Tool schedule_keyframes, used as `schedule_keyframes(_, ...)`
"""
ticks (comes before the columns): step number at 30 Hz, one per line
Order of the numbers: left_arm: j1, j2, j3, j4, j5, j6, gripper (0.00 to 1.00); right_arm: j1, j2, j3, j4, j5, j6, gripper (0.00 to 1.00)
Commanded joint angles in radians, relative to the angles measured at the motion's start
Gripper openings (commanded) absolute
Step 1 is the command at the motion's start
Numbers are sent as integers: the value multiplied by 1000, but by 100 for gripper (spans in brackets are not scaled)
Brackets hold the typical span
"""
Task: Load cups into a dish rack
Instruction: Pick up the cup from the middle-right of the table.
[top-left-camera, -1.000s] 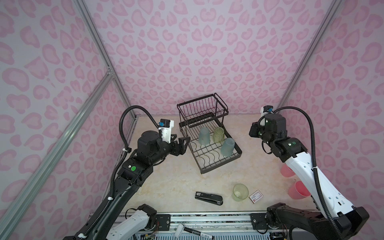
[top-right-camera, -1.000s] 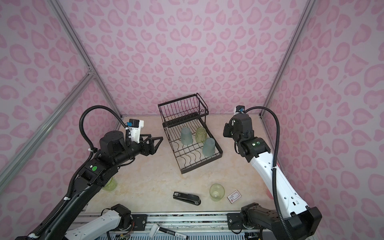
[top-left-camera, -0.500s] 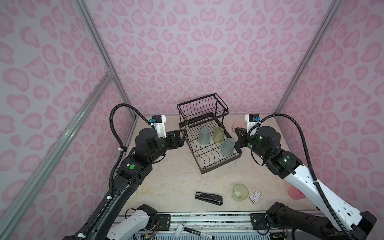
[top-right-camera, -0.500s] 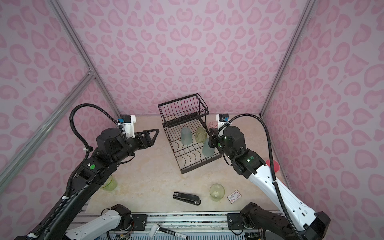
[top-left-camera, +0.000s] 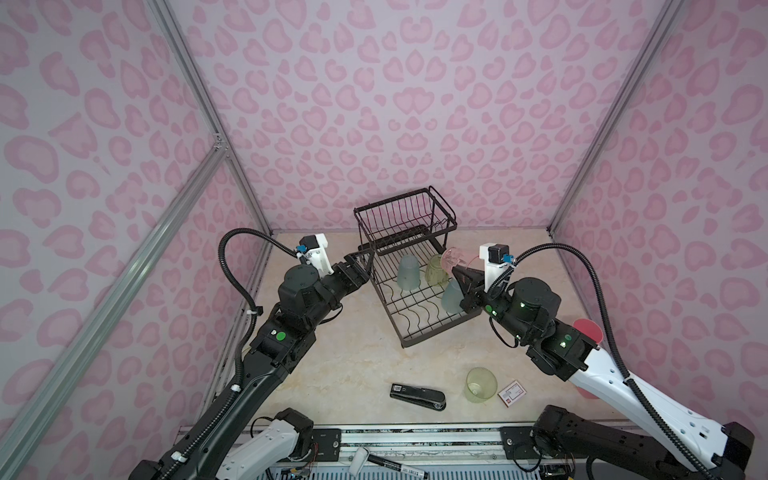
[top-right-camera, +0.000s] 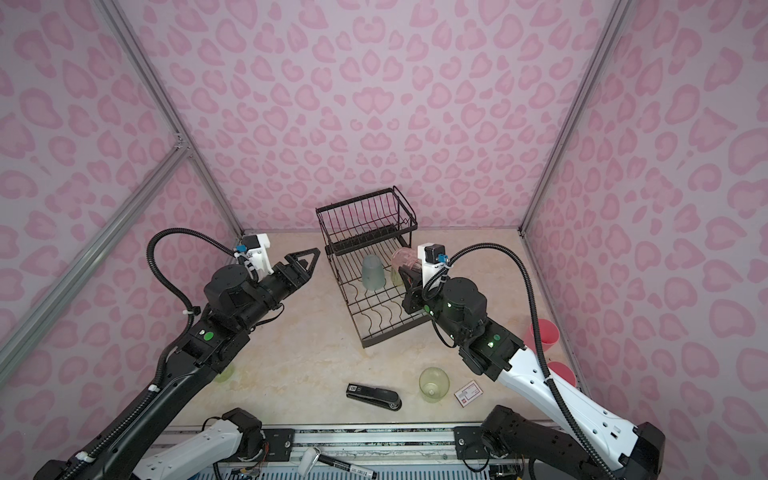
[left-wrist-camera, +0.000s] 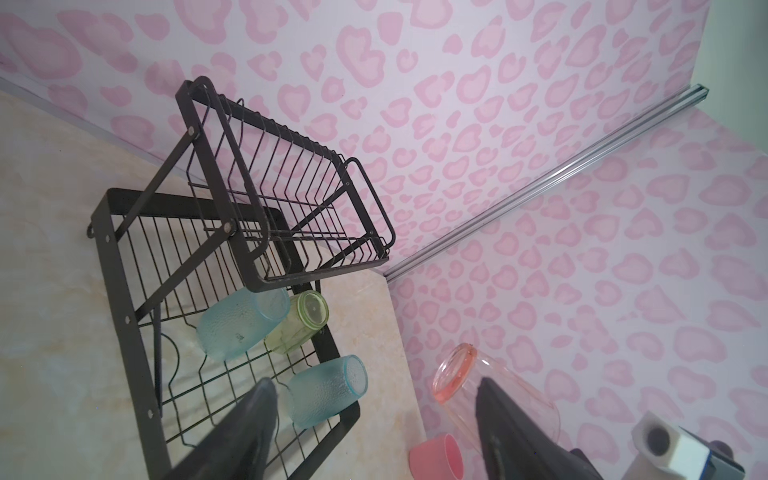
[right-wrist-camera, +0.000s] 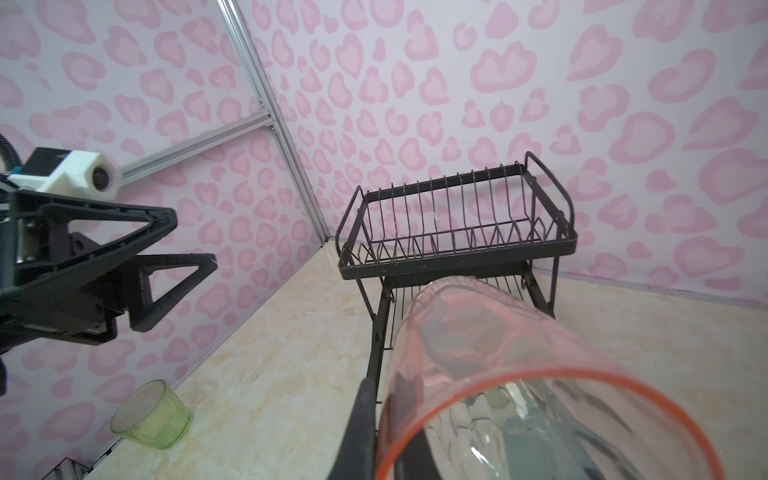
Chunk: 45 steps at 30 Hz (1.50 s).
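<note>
Here, the right pincer (top-left-camera: 457, 272) grasps a clear pink cup (top-left-camera: 454, 257), tipped on its side, over the right edge of the rack (top-left-camera: 436, 332), on whose lower tray two teal cups (top-left-camera: 407, 272) and a green cup (top-left-camera: 434, 270) stand mouth-down. The left pincer (top-right-camera: 307, 257) hangs released and empty just left of the rack.

This is looking like a robotics lab cell dressed as a kitchen corner, with pink blotch-printed wall panels (top-left-camera: 374, 104) closing it in and silver aluminium frame bars (top-left-camera: 193, 83) running along their seams. A black-and-white left robot arm (top-left-camera: 282, 336) and right robot arm (top-left-camera: 536, 307) are rising from a grey metal rail (top-left-camera: 415, 433) fronting the beige marbled surface (top-left-camera: 332, 353), where a black wire two-tier dish rack (top-left-camera: 407, 245) is standing.
</note>
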Motion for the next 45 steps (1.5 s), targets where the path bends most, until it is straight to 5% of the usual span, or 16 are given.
schedule_keyframes(1, -6, 20, -15, 125, -16, -119, 77, 15, 5, -28, 148, -29, -27, 0)
schedule_keyframes(17, -116, 118, -70, 299, -127, -423, 76, 62, 138, -59, 345, -101, -52, 0)
schedule_keyframes(26, -174, 143, -99, 366, -220, -408, 75, 62, 171, -73, 411, -100, -49, 0)
schedule_keyframes(45, -217, 271, -55, 426, -142, -503, 75, 56, 217, -120, 537, -103, -50, 0)
